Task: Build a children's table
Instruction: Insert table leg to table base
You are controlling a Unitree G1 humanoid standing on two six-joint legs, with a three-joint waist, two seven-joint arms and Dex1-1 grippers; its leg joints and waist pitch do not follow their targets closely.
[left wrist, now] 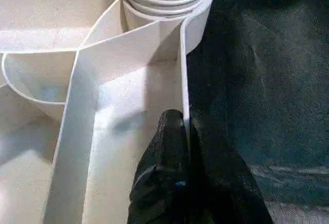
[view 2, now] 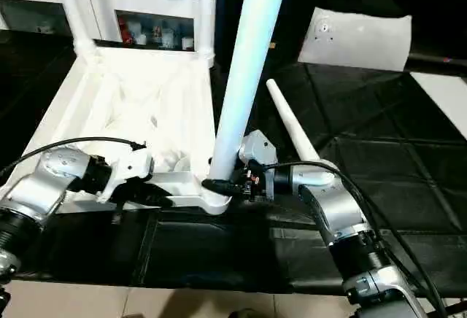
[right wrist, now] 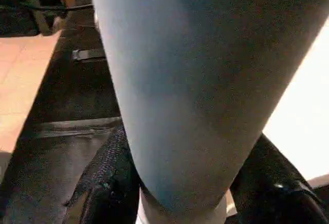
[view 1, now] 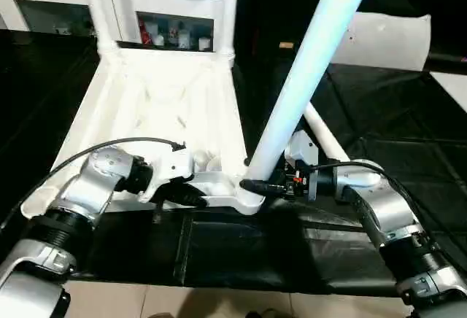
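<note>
Head view, step: I judge the third leg (view 1: 306, 77) is being seated in the near right socket (view 1: 250, 200) of the upturned tabletop (view 1: 157, 106); two legs stand at the far corners, a fourth leg (view 2: 290, 127) lies on the black mat (view 2: 379, 187).
Left wrist: my left gripper (left wrist: 187, 131) is pinched shut on the tabletop's rim.
Right wrist: my right gripper (right wrist: 180, 183) clasps the leg's base.
Next: twist the leg home, I reckon.
Room: white cabinet (view 1: 58, 1) behind.
</note>
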